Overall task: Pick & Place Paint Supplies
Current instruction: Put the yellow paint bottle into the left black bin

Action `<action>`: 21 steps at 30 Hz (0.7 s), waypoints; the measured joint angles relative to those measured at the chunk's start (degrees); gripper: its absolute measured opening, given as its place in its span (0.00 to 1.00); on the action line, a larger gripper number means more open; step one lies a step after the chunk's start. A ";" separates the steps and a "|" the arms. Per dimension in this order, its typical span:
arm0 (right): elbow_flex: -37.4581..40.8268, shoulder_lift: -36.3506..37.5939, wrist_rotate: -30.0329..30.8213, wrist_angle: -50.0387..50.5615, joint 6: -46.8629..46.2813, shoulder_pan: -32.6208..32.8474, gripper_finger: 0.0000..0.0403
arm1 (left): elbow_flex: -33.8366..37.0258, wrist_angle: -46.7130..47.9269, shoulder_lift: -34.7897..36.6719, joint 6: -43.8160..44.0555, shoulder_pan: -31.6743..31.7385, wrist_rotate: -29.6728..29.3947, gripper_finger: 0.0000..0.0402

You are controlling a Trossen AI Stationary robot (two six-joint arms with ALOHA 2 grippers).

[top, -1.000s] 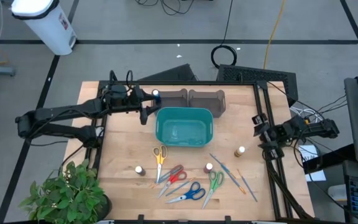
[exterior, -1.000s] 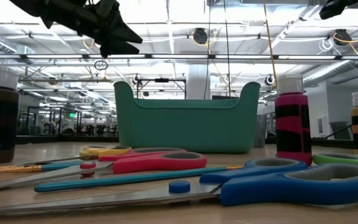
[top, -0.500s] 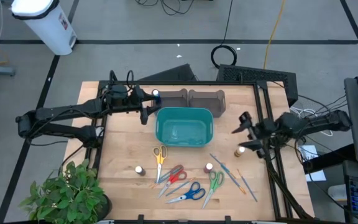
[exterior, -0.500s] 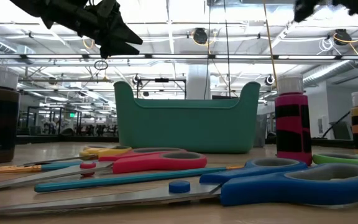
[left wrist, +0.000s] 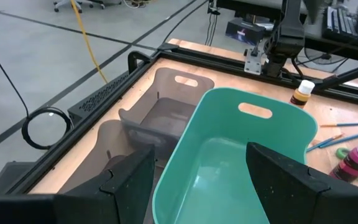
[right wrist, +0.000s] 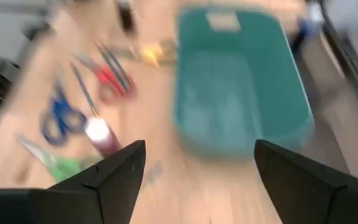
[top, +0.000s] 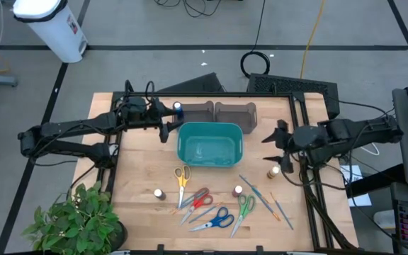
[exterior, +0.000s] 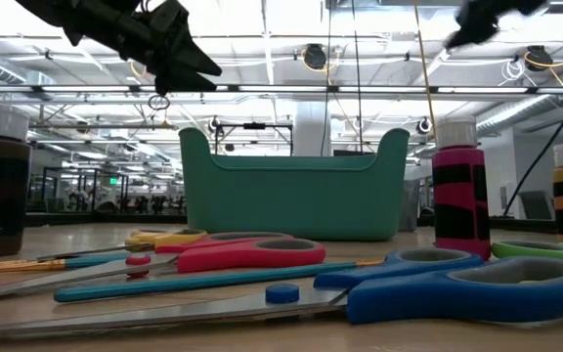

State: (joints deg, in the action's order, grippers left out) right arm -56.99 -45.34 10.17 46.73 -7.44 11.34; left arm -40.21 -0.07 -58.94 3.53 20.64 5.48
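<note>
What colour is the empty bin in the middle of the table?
Teal green bin; the high view shows it best.

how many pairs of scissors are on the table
4, all in front of the teal bin: yellow scissors, red scissors, blue scissors and green scissors. None looks hidden.

You have four paint bottles (top: pixel 273 172), four pairs of scissors (top: pixel 182 177), a few thin brushes (top: pixel 261 191), one teal bin (top: pixel 209 144) and two grey trays (top: pixel 236 113).
</note>
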 joint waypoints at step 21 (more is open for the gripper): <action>22.64 7.74 -4.15 13.93 -32.06 6.66 0.63 | -0.02 1.24 0.00 0.09 0.00 -0.01 0.64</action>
State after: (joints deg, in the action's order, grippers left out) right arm -34.35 -37.60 6.02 60.66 -39.50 18.00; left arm -40.23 1.17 -58.94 3.62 20.64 5.47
